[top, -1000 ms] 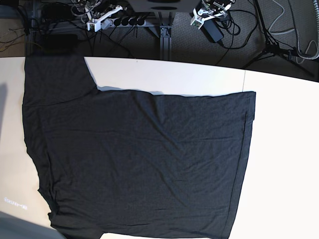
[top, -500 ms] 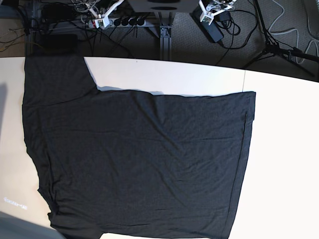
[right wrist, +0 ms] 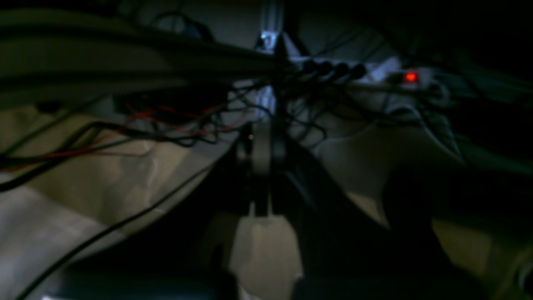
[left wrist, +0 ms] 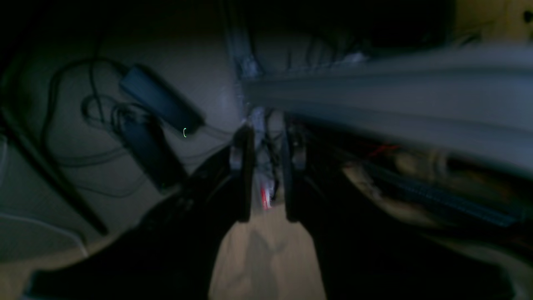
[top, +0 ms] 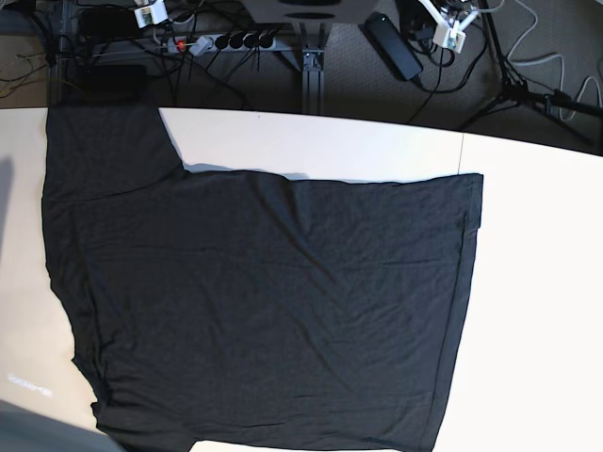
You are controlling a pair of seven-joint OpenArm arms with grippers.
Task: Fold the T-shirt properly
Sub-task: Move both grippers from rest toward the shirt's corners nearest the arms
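The black T-shirt (top: 273,301) lies spread flat on the white table (top: 537,282), plain side up, with one sleeve reaching toward the far left corner. Its near edge runs off the bottom of the base view. Both grippers hang beyond the table's far edge, above the floor and well away from the cloth. My left gripper (top: 446,26) is at the top right; in the left wrist view the left gripper (left wrist: 266,175) is open, with nothing in the narrow gap. My right gripper (top: 151,14) is at the top left; the right wrist view shows the right gripper (right wrist: 262,166) shut, empty.
Behind the table, on the floor, are a power strip (top: 236,40) with tangled cables, a black power adapter (top: 394,42), an aluminium post (top: 313,66) and a tripod leg (top: 528,94). Bare tabletop shows to the right of the shirt.
Both grippers have drifted apart along the top edge, the right one to the view's left and the left one to the view's right. The T-shirt has not moved.
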